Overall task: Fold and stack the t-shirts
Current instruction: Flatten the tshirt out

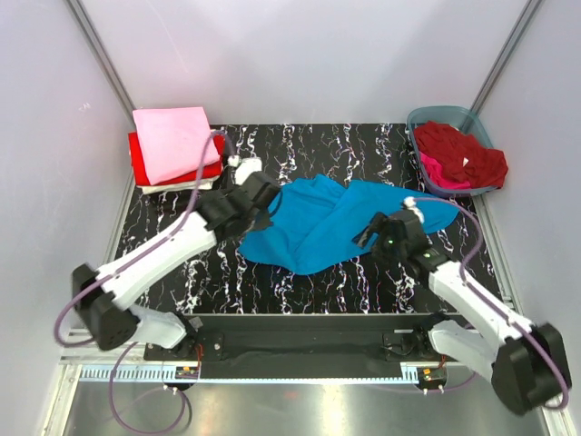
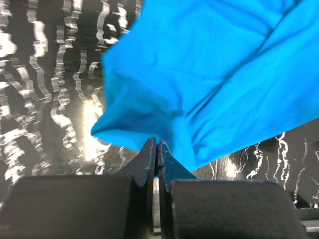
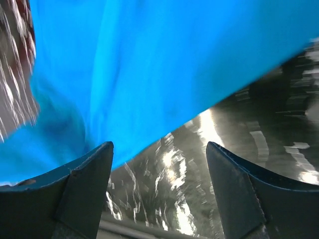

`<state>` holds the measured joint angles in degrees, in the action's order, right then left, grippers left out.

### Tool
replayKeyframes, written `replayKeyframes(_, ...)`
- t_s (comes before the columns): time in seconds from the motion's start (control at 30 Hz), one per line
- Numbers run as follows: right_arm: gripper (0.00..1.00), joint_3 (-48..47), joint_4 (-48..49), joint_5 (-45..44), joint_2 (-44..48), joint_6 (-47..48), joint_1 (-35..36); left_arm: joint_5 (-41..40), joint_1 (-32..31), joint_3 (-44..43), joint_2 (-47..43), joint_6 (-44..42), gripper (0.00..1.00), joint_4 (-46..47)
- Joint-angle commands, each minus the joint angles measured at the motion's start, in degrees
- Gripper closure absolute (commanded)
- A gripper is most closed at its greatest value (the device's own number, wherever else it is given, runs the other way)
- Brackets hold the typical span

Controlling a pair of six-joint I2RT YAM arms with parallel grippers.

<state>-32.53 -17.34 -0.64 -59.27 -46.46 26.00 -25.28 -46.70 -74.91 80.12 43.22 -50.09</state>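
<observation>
Turquoise t-shirt [image 1: 318, 227] rumpled, unfolded, deep diagonal creases.

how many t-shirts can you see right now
6. Three are folded in the far-left stack: pale pink shirt on top, bright red shirt, white shirt lowest. The turquoise shirt lies mid-table. Dark red shirt and magenta shirt fill the tub. Others may be hidden.

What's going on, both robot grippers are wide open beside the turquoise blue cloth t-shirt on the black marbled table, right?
Not quite. Only the right gripper is wide open beside the turquoise blue cloth t-shirt on the black marbled table. The left gripper is pinched shut on the shirt's edge, as the left wrist view shows.
</observation>
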Motion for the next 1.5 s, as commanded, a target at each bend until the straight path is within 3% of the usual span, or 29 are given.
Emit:
replayKeyframes(0.0,0.17,2.74,-7.17,-4.29,4.77,-4.43,-10.39,-5.83,0.03,-2.34,-7.51,2.04,1.00,-5.19)
replayKeyframes(0.1,0.18,4.06,-5.78,2.30,3.38,-2.15,-17.89,-6.01,0.03,-3.48,-12.17,2.13,1.00,-5.90)
replayKeyframes(0.27,0.23,-2.69,-2.70,6.18,-7.61,2.41,-18.70,-6.80,0.03,-3.58,-17.27,1.87,1.00,-7.22)
replayKeyframes(0.37,0.26,-11.12,-4.63,6.09,-12.18,5.40,-18.62,-6.02,0.03,1.07,-19.29,0.90,1.00,-5.38)
replayKeyframes(0.5,0.26,-23.34,-7.78,6.88,-20.17,8.83,-18.53,-1.63,0.03,13.61,-21.58,0.11,1.00,1.90)
replayKeyframes(0.63,0.27,-36.60,-11.56,9.69,-33.50,11.47,-18.53,1.98,0.03,23.75,-23.43,0.90,1.00,11.12)
replayKeyframes(0.77,0.20,-46.99,-15.69,8.91,-44.78,14.20,-17.30,3.65,0.03,29.90,-22.46,2.21,1.00,16.50)
replayKeyframes(1.0,0.20,-63.78,-21.41,6.10,-60.24,16.92,-15.89,6.55,-0.06,38.25,-18.34,2.74,1.00,27.75)
replayKeyframes(1.2,0.21,-75.56,-26.69,3.37,-68.77,18.51,-15.19,6.99,-0.06,38.71,-12.36,1.87,1.00,31.98)
replayKeyframes(1.3,0.30,-78.03,-27.39,3.02,-71.76,18.95,-14.58,7.08,-0.06,38.70,-10.86,1.78,1.00,32.86)
replayKeyframes(1.37,0.44,-78.91,-27.74,2.76,-72.92,19.30,-14.40,7.43,-0.06,38.62,-10.25,1.60,1.00,33.30)
replayKeyframes(1.47,0.57,-78.47,-27.57,2.31,-73.63,19.39,-14.05,7.79,-0.15,38.44,-9.45,1.34,1.00,33.56)
